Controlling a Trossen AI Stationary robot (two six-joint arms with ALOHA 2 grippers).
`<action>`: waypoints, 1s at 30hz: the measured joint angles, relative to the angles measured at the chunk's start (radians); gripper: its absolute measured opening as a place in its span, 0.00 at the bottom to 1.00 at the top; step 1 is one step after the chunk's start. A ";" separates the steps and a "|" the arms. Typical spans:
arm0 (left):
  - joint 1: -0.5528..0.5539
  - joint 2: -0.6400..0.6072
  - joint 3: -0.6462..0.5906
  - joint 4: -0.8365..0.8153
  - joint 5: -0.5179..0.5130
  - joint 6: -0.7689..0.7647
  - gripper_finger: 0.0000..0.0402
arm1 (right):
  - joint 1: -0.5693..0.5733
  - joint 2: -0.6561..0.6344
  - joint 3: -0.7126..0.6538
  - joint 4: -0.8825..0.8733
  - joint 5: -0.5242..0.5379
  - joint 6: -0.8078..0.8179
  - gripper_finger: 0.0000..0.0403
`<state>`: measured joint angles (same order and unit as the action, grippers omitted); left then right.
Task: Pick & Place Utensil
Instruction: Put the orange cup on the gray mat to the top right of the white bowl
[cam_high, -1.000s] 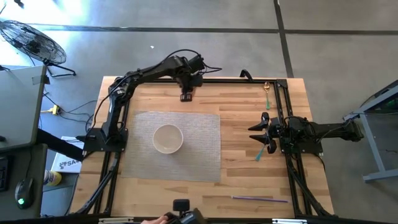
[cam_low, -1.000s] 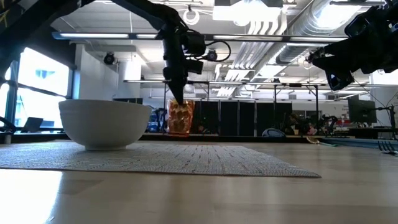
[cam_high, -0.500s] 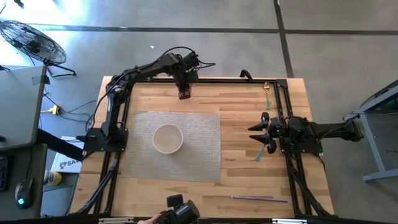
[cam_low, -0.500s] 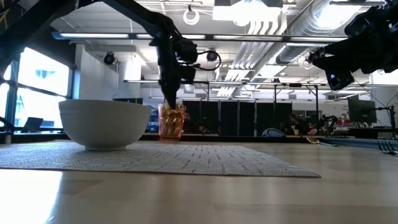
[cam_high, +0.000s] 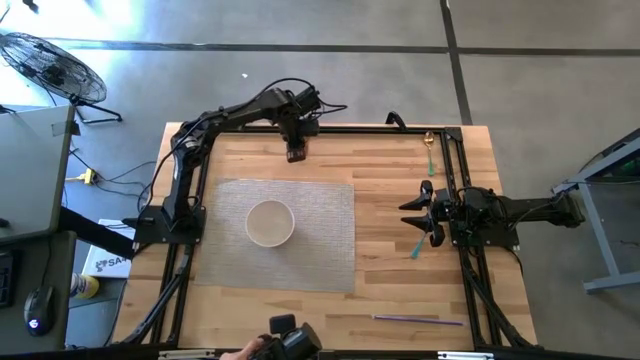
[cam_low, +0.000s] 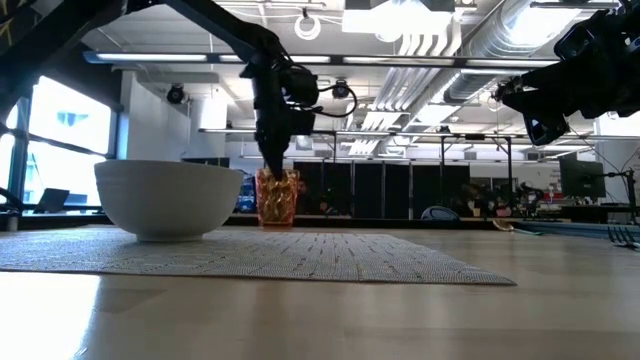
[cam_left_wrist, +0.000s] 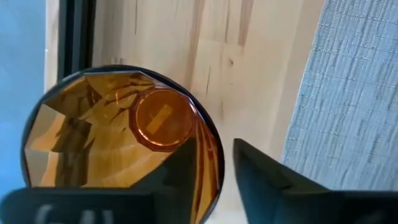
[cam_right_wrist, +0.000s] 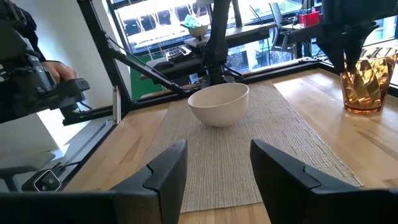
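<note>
My left gripper (cam_high: 296, 152) is at the table's far edge, letting go of an amber faceted glass (cam_low: 278, 197), which stands upright with its base down at table level. The left wrist view looks straight down into the glass (cam_left_wrist: 118, 134). My right gripper (cam_high: 415, 212) hovers open above the table's right side, touching nothing. A teal utensil (cam_high: 418, 243) lies just beside it on the wood. A gold spoon (cam_high: 428, 143) lies at the far right corner, and a purple utensil (cam_high: 418, 319) near the near edge. A white bowl (cam_high: 270, 222) sits on the grey mat (cam_high: 320, 250). My left gripper is letting go of the glass's rim (cam_left_wrist: 214, 165), on the side toward the mat. One finger (cam_left_wrist: 180, 174) is inside the glass and the other (cam_left_wrist: 264, 171) outside, opening away from the wall. The fingers come from above, pointing down. The glass is upright.
Black frame rails (cam_high: 450, 170) run along the table's edges. A person's hand with a camera (cam_high: 285, 342) shows at the near edge and again in the right wrist view (cam_right_wrist: 43, 81). Bare wood lies between the mat and the right arm.
My left gripper has moved a little toward the table's left and far edge and come down, and is now opening to let go of the glass. The glass hung higher a second ago; now it is upright and lower, at table level.
</note>
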<state>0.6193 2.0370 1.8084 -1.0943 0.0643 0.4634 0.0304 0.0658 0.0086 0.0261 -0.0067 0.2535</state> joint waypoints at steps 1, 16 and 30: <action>0.000 0.000 0.001 0.003 -0.004 0.000 0.30 | 0.000 0.000 0.000 0.000 0.000 0.000 0.42; 0.002 -0.011 0.176 -0.154 -0.040 -0.131 0.62 | 0.000 0.000 0.000 0.000 0.000 0.000 0.42; 0.010 -0.375 -0.209 -0.014 -0.015 -0.252 0.62 | 0.000 0.000 0.000 0.000 0.000 0.000 0.42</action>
<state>0.6293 1.6620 1.5992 -1.1085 0.0497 0.2112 0.0303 0.0662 0.0086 0.0265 -0.0067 0.2535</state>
